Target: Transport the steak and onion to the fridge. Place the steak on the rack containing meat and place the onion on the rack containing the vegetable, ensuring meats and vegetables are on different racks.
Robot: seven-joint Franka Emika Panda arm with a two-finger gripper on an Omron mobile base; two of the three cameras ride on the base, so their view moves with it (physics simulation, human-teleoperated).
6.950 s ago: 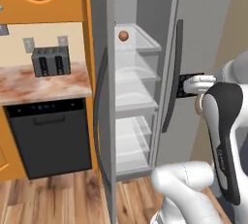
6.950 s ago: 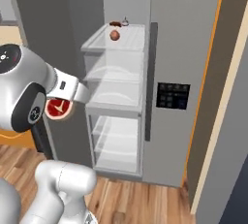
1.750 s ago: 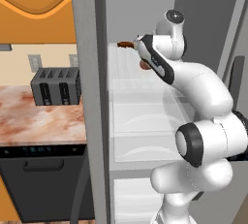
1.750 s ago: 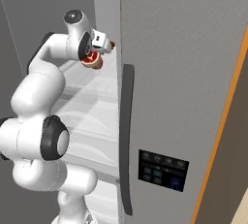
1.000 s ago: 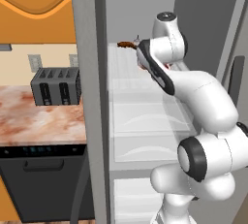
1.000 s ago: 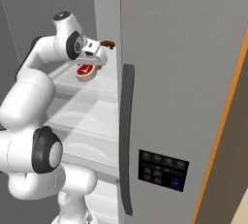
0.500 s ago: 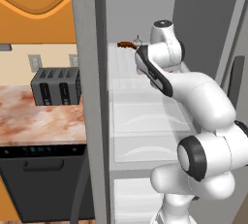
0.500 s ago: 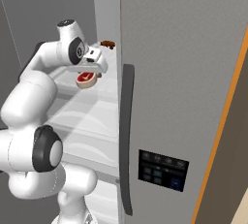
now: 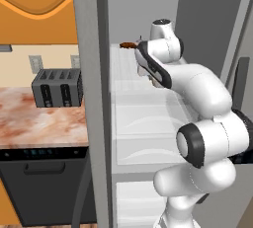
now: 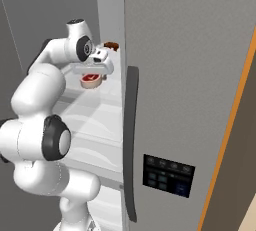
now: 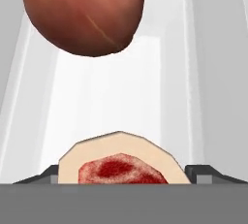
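Kitchen counter with a toaster (image 9: 55,87) sits far left, then the fridge (image 10: 190,65) with its door swung open and my arm reaching deep onto an upper white shelf (image 9: 143,101). From the right base camera, the gripper (image 10: 95,70) hangs above that shelf with the steak (image 10: 91,80) just beneath it; the hand camera shows the steak (image 11: 121,162) sitting between the two finger tips, so I judge the fingers are closed on it, wide apart. A large reddish-brown rounded thing (image 11: 85,12) looms at the top of the hand camera. It is the onion, not the shelf's meat. To do this well, I'd lower until the steak rests flat on the shelf, beside the dark brown item (image 10: 111,46) at the back if that is meat, then release.
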